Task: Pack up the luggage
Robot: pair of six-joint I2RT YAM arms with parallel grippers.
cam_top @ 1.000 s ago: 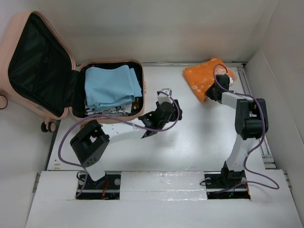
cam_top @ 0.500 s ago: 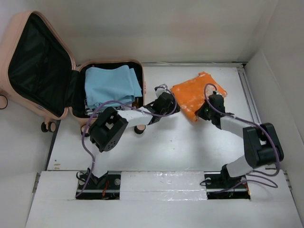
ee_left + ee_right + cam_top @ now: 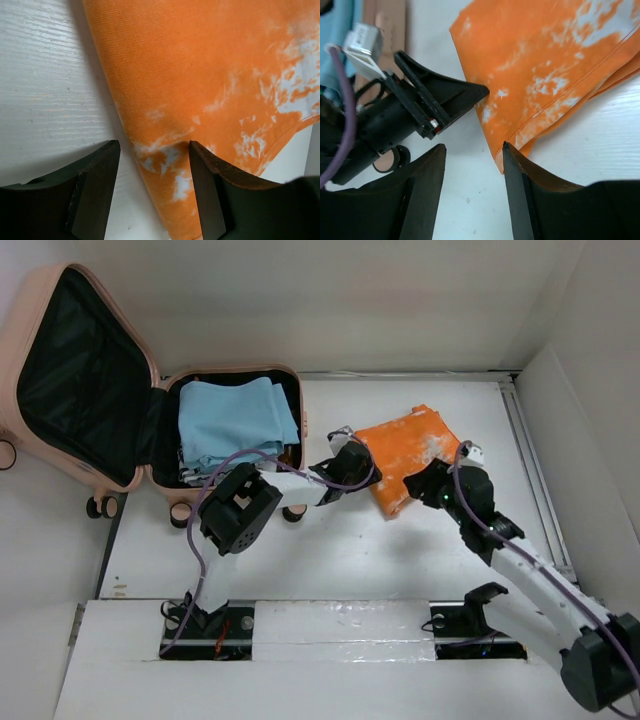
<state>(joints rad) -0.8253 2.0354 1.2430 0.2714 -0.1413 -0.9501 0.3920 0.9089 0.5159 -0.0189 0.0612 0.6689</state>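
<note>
The luggage (image 3: 75, 370) lies open at the far left, pale pink with black lining, and a folded light blue cloth (image 3: 235, 420) fills its base. An orange cloth with white blotches (image 3: 410, 445) lies flat on the table's middle. My left gripper (image 3: 365, 473) is open at the cloth's left edge. In the left wrist view the orange cloth's (image 3: 210, 65) narrow corner lies between the left gripper's (image 3: 152, 187) spread fingers, unclamped. My right gripper (image 3: 418, 483) is open at the cloth's near edge. In the right wrist view the right gripper (image 3: 472, 192) has only table between its fingers, and the cloth's (image 3: 545, 60) corner lies well below the fingers.
White walls enclose the table at the back and right (image 3: 590, 440). The luggage's wheels (image 3: 100, 506) stand at its near side. A patterned item (image 3: 225, 476) lies under the blue cloth in the base. The two grippers sit close together, the left gripper (image 3: 420, 115) filling the right wrist view's left.
The right arm dragged the orange cloth from the back right toward the middle, then opened and let it go. The left gripper moved down to the cloth's left edge.
</note>
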